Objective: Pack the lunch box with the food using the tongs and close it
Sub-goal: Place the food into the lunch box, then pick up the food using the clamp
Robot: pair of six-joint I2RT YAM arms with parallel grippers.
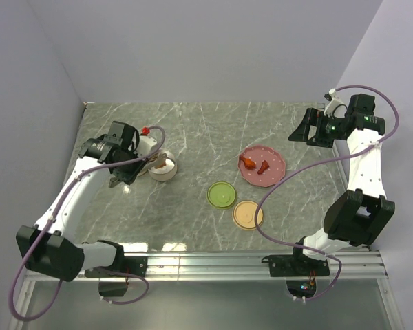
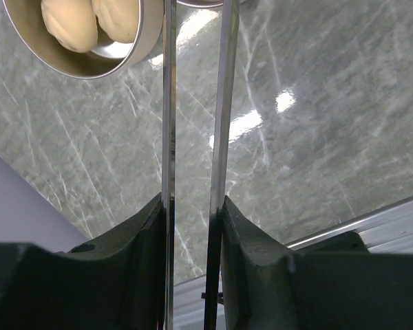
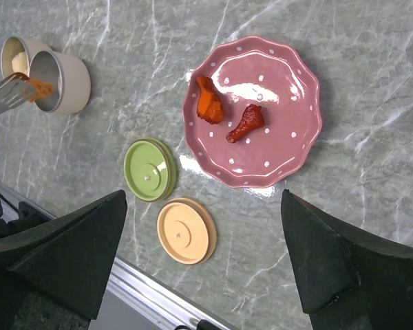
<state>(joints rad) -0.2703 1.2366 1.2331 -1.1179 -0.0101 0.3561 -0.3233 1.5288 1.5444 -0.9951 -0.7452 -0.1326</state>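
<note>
My left gripper [image 2: 193,203] is shut on the silver tongs [image 2: 226,103], one thin arm against each finger. In the right wrist view the tongs' tips [image 3: 7,93] pinch a red-orange chunk [image 3: 38,88] at the mouth of one round lunch box cup [image 3: 65,81]. The other cup [image 2: 89,41] holds two pale balls [image 2: 69,24]. Two more red-orange chunks [image 3: 208,103] [image 3: 246,124] lie on the pink dotted plate [image 3: 289,137]. My right gripper [image 3: 203,199] hangs open and empty high over the table, at the far right in the top view [image 1: 299,130].
A green lid [image 1: 221,194] and an orange lid [image 1: 248,215] lie flat on the marble table between the plate [image 1: 279,165] and the front rail [image 1: 261,261]. The cups [image 1: 162,168] stand at the left, beside my left gripper [image 1: 124,175].
</note>
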